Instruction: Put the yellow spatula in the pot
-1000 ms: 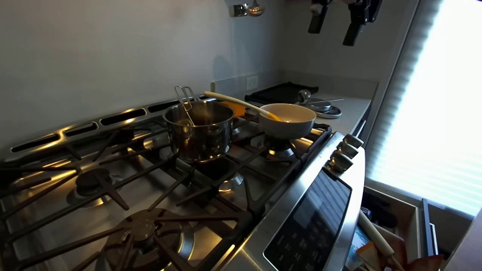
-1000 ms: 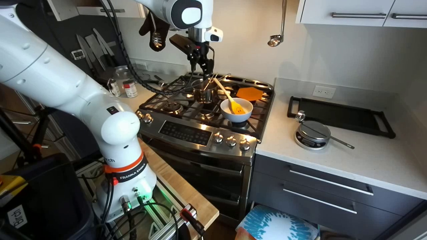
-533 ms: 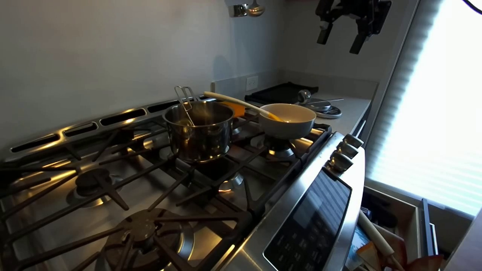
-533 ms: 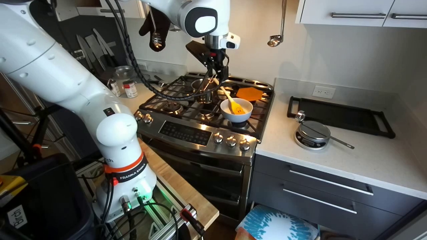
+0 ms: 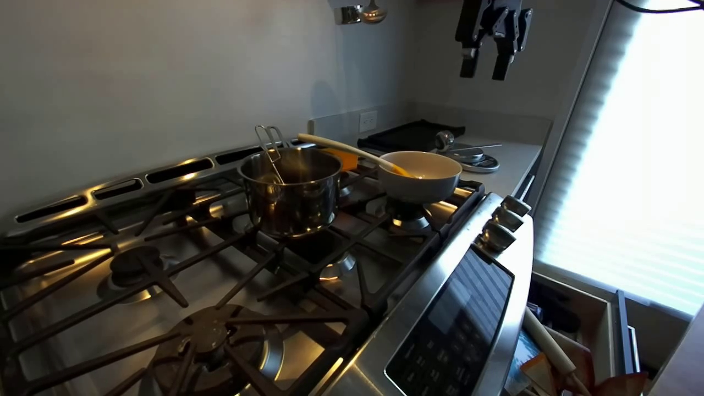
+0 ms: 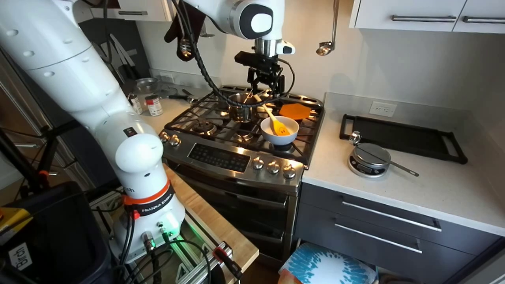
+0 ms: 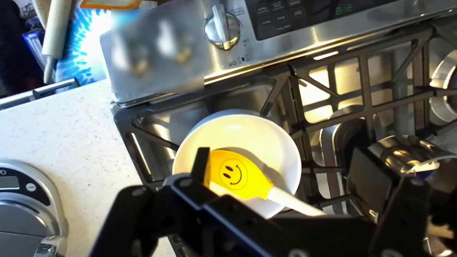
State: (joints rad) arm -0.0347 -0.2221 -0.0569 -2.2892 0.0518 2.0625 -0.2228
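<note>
Presently, gripper point(image 5: 485, 69): hangs high, pointing down; its fingers stand well apart with nothing held, probably in preparation for a grasp.
Yellow spatula point(image 7: 250, 178): below the gripper, not touched; its head lies inside the bowl point(image 7: 232, 137), and the bowl's rim seems to prop the pale handle, so I think a raised part is offered for gripping.
Pot point(image 5: 294, 206): lower than the gripper as well, off to its side beyond the bowl; a finger partly hides it in the wrist view. It stands on the grate point(image 5: 291, 319), likely steady enough for receiving.
</note>
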